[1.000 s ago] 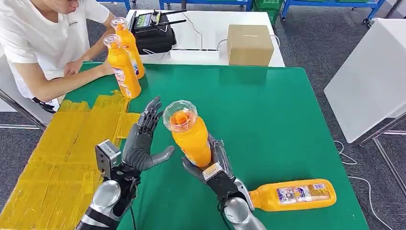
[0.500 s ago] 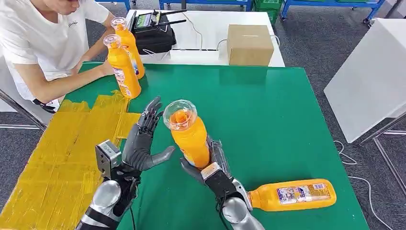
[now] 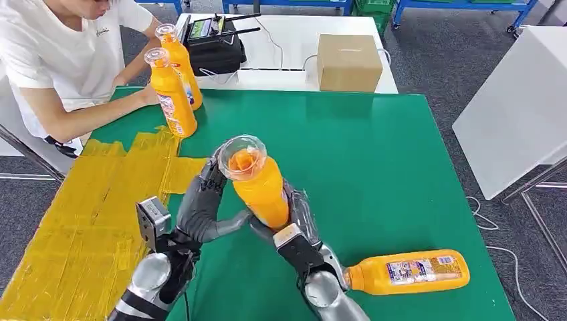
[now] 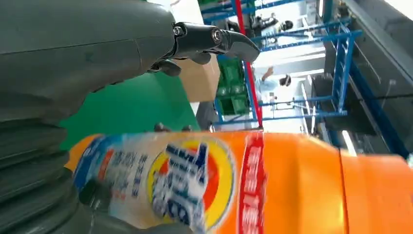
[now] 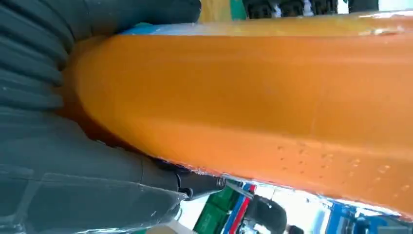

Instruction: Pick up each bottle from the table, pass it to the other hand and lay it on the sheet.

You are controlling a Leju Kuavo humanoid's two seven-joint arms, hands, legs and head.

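- Sheet (image 3: pixel 80 221) of yellow tape covers the green table's (image 3: pixel 388 160) left side, nothing lying flat on it.
- Person (image 3: pixel 60 60) sits at the far left corner, beside two upright orange bottles (image 3: pixel 170 90).
- Held bottle (image 3: pixel 257 184) sits upright above mid-table, between both hands!
- Fallen bottle (image 3: pixel 408 272) lies on its side near the front right edge.
- Right hand (image 3: pixel 294 224) grips the held bottle low, fingers wrapped round it.
- Left hand (image 3: pixel 204 204) presses against its side, fingers spread, not closed.
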